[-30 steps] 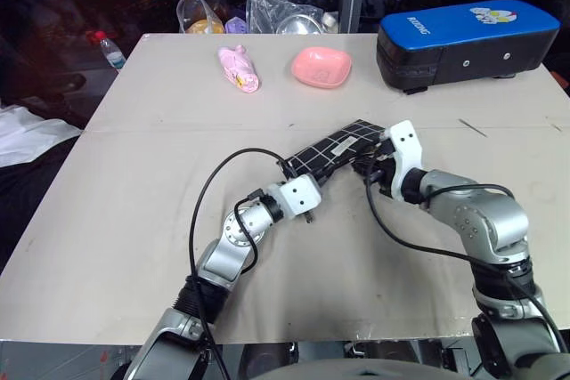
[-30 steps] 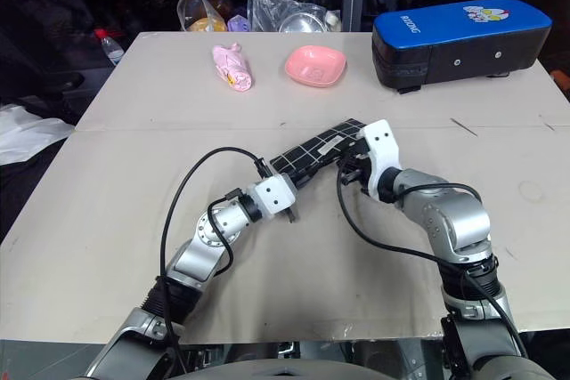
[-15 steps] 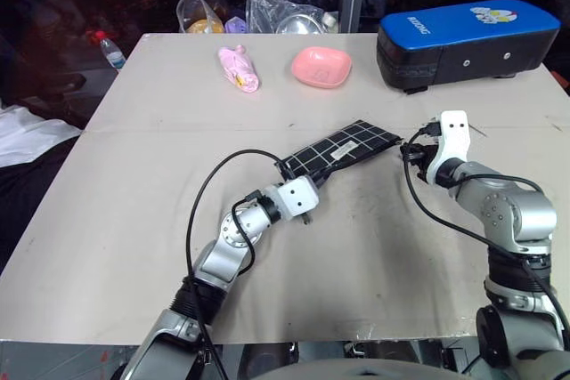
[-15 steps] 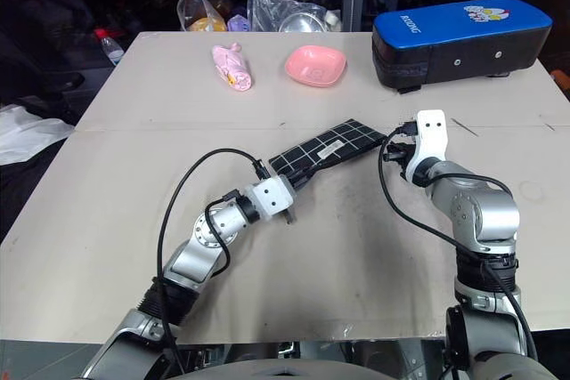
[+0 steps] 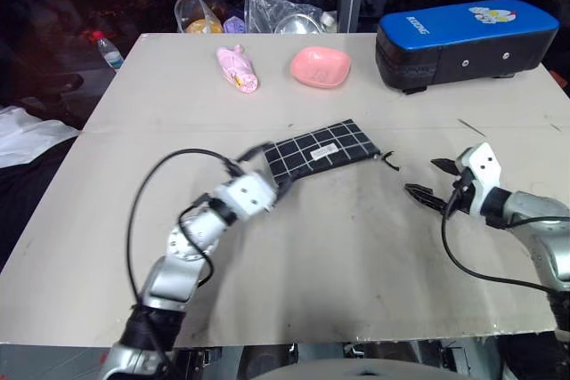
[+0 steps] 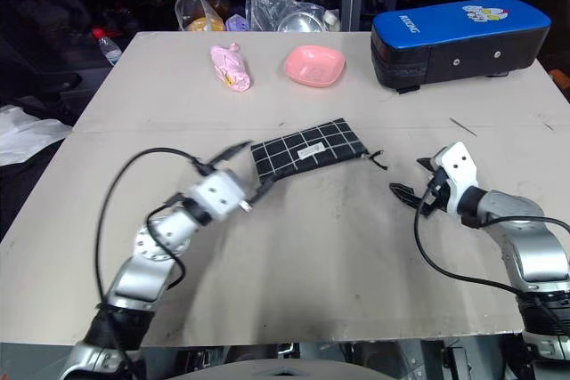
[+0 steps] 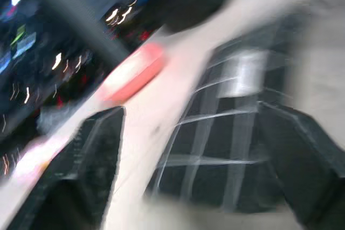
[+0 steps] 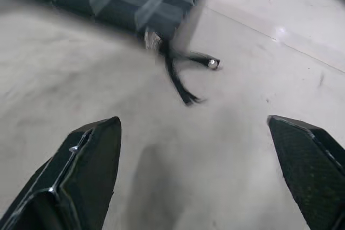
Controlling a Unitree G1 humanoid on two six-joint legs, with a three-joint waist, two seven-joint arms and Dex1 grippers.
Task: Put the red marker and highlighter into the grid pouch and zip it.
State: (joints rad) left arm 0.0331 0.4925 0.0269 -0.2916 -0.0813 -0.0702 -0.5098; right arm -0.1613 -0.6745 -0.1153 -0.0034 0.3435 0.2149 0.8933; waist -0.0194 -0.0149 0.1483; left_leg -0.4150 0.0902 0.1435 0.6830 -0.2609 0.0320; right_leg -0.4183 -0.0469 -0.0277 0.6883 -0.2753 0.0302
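Left gripper [image 5: 267, 186] motion-blurred, fingers indistinct. Grid pouch [image 5: 322, 150] near-left corner hidden behind it. Pouch contents unseen. Right forearm cut by right edge.

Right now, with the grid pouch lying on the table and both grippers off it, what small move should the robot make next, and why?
Probably draw both arms back toward rest. The grid pouch lies flat on the table, its cord pull trailing loose. The left gripper and right gripper are both open and hold nothing, and no marker or highlighter lies out on the table. Whether the zipper is fully shut cannot be told.
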